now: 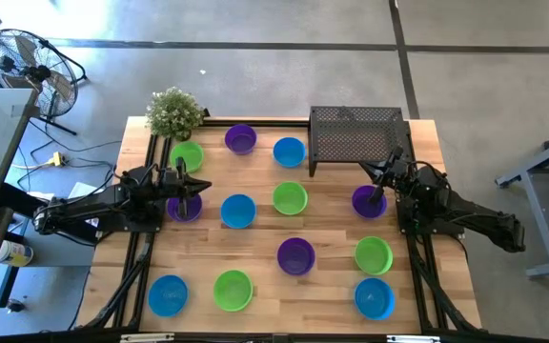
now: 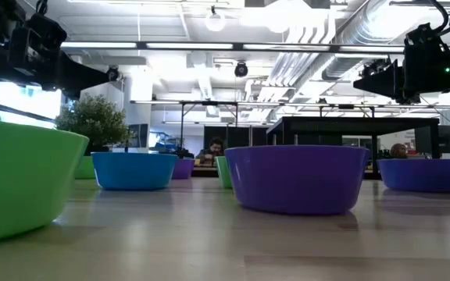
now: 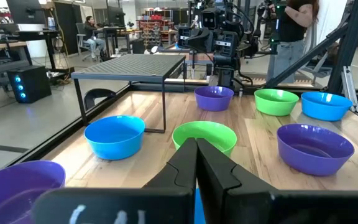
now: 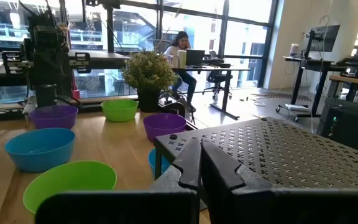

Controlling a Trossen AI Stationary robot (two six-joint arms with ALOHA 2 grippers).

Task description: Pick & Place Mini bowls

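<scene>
Mini bowls (image 1: pixel 238 211): twelve, spread across wooden table (image 1: pixel 332 286), none held. Left gripper (image 1: pixel 188 183) and right gripper (image 1: pixel 381 187): clenched, empty, hovering. Right wrist view alone shows seated person (image 4: pixel 182 46) behind plant (image 4: pixel 148 73).

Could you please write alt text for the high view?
Twelve small bowls in blue, green and purple sit spread over a wooden table, with a plant and a black mesh stand along its far edge. An arm waits at each side.

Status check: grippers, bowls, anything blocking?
Left gripper shut, empty, over purple bowl. Right gripper shut, empty, by mesh stand. Bowls spread out, none held.
</scene>
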